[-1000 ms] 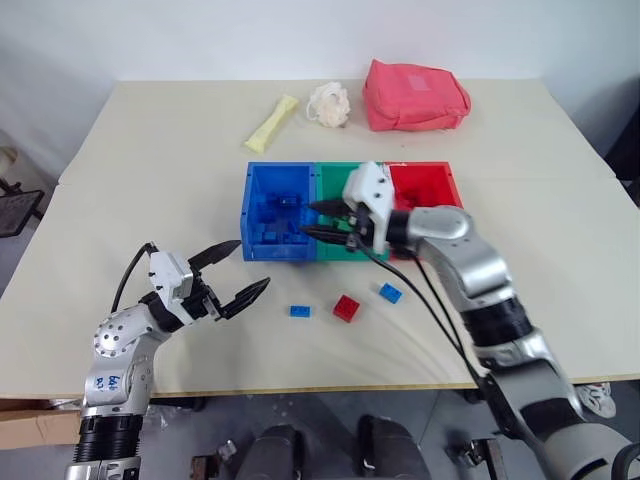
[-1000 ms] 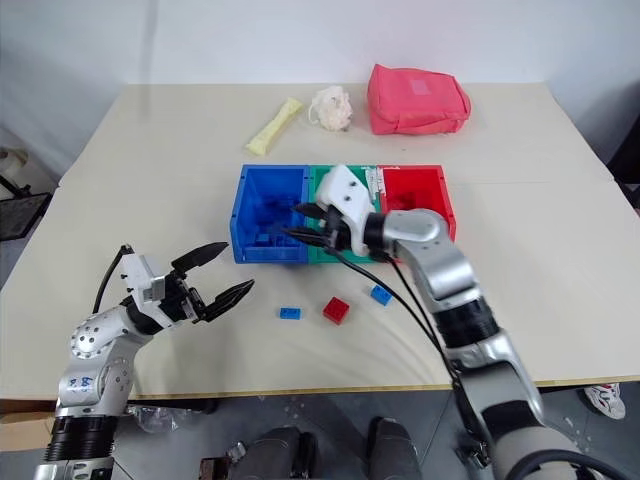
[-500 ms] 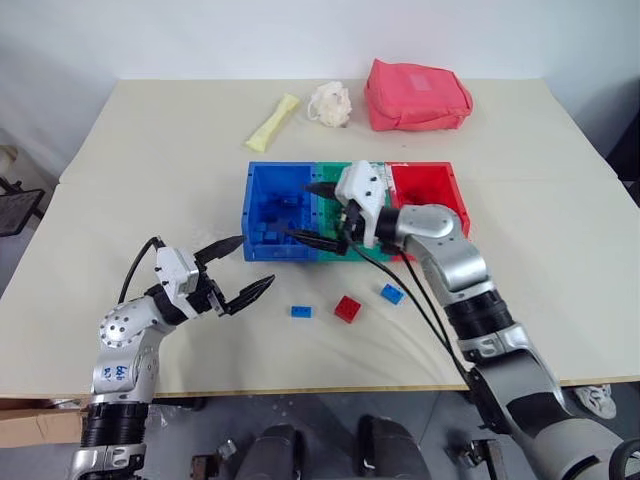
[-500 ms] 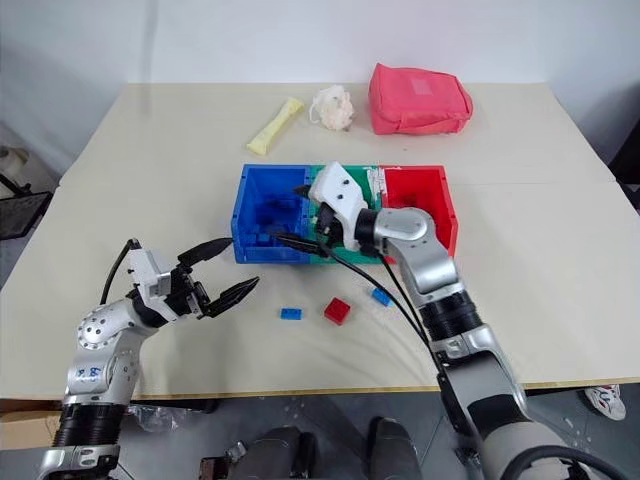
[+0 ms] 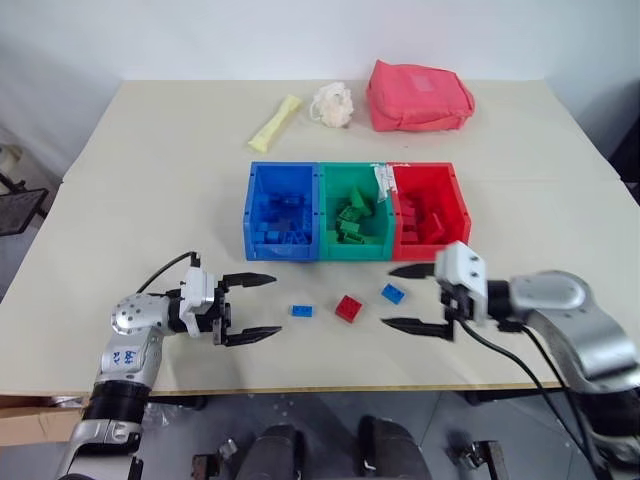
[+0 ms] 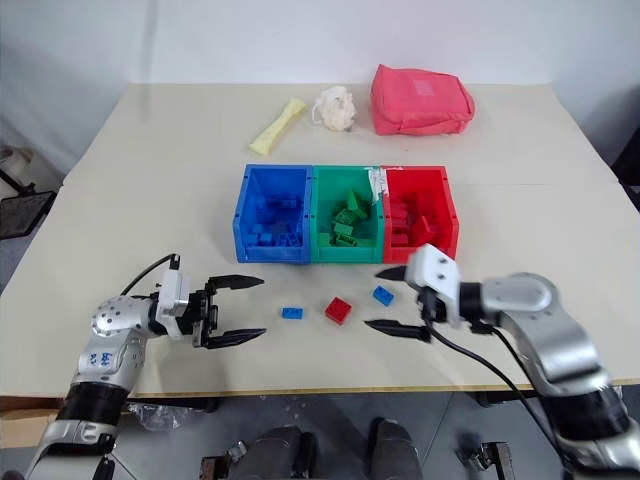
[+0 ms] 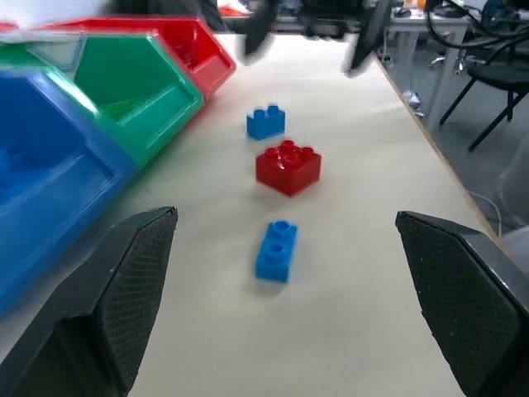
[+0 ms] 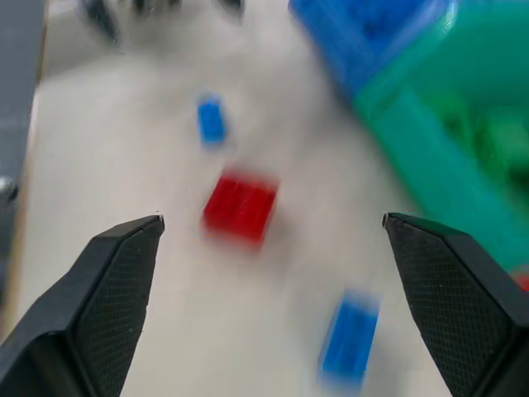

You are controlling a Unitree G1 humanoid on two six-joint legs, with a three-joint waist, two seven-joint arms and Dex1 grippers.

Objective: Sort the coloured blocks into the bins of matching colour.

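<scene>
**Clerk:** Left eye view, stock on the table (image 5: 150, 200): three joined bins at centre, blue bin (image 5: 281, 212), green bin (image 5: 354, 213), red bin (image 5: 430, 211), each already holding bricks of its own colour. Loose items, at six o'clock of the bins: small blue brick (image 5: 300, 311), red brick (image 5: 347, 308), second blue brick (image 5: 391, 293).

**Checker:** Grippers?

**Clerk:** Left gripper (image 5: 254, 307), jaws spread wide, empty, at nine o'clock of the small blue brick. Right gripper (image 5: 410, 298), jaws spread wide, empty, at three o'clock of the second blue brick. Both point inward at the loose bricks.

**Checker:** Step in hand?

**Clerk:** By my judgement, a fresh pick. Three bricks remain unsorted. Next move likely calls for either gripper to close in on its nearest blue brick, straddle it, and pinch.

**Checker:** Unrelated items?

**Clerk:** Pink bag (image 5: 415, 96), white puff (image 5: 330, 103), yellow packet (image 5: 272, 122), all at twelve o'clock of the bins, well apart.
</scene>
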